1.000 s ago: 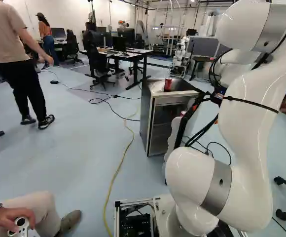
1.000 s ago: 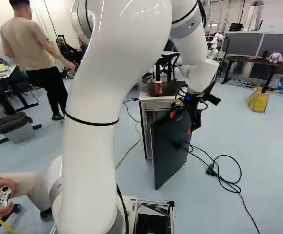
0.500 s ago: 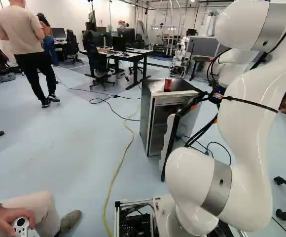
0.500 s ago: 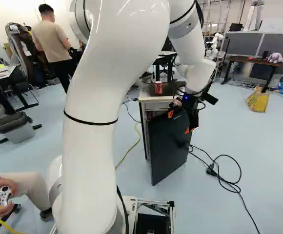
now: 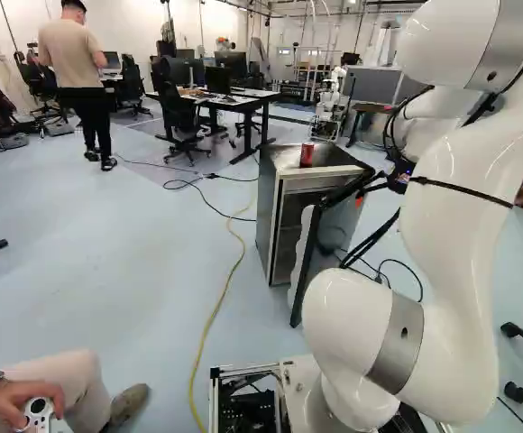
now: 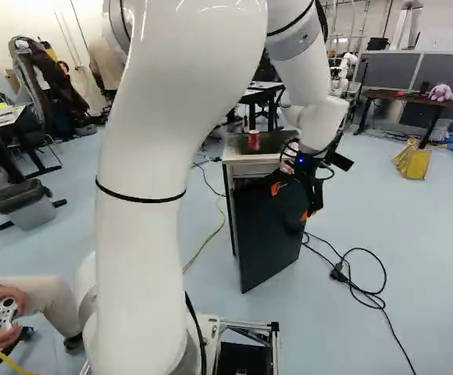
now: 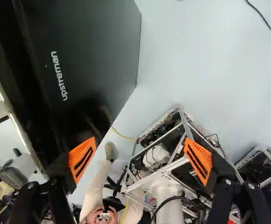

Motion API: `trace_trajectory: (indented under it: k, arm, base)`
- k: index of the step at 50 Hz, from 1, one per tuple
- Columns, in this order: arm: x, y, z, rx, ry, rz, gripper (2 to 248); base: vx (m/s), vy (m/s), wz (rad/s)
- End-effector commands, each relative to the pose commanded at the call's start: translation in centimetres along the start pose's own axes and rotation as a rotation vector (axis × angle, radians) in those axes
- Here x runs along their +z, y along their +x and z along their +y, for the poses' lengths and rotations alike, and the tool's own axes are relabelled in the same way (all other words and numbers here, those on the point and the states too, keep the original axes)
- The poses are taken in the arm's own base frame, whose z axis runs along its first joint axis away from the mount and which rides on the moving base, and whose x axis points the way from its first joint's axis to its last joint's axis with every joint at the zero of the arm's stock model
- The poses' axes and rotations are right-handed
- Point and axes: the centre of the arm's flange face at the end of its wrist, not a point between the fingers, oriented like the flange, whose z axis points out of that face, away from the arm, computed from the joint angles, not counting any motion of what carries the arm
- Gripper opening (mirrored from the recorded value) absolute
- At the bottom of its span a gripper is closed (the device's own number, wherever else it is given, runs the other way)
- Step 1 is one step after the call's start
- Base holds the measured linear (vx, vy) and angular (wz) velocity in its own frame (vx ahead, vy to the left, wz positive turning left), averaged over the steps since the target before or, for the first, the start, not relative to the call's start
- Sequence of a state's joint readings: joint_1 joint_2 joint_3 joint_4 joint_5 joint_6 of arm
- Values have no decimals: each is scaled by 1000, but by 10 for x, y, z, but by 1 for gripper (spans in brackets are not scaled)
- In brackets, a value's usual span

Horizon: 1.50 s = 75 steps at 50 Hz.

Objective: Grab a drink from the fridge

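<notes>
Pale floor (image 5: 135,262) spreads around a small fridge (image 5: 265,212), whose dark door (image 6: 267,238) stands ajar, with part of the pale lining showing in the left base view. So the way in looks partly made, though the door is on its way shut. A red can (image 6: 254,140) stands upright on the fridge's top, out of any grip; whether it is the drink wanted, I cannot say, and I can make out no drink for certain inside. The pincer (image 7: 140,160) is spread wide beside the door, holding nothing; whether it touches the panel is unclear. If the drink is to come from inside, most of the job remains: widen the gap, reach in, close on a drink and draw it out, without the door swinging back against the arm.
</notes>
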State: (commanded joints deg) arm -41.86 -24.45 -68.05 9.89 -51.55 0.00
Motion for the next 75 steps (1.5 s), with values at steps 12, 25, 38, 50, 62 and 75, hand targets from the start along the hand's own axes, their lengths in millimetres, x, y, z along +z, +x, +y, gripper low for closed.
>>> trace_trajectory:
  k: [12, 25, 38, 50, 62, 75]
  arm:
    - [2, -11, 10, -49, -67, -6, 247]
    - [4, -19, 10, -143, -165, -3, 247]
    - [6, -27, 6, -260, -271, 7, 247]
    - [8, -30, 0, -375, -367, 22, 247]
    - [22, -19, -1, -483, -453, 30, 247]
    - [38, -2, 3, -597, -533, 50, 247]
  base:
    - [0, 0, 0]
    - [0, 0, 0]
    - [0, 0, 0]
    - [0, 0, 0]
    - [0, 0, 0]
    - [0, 0, 0]
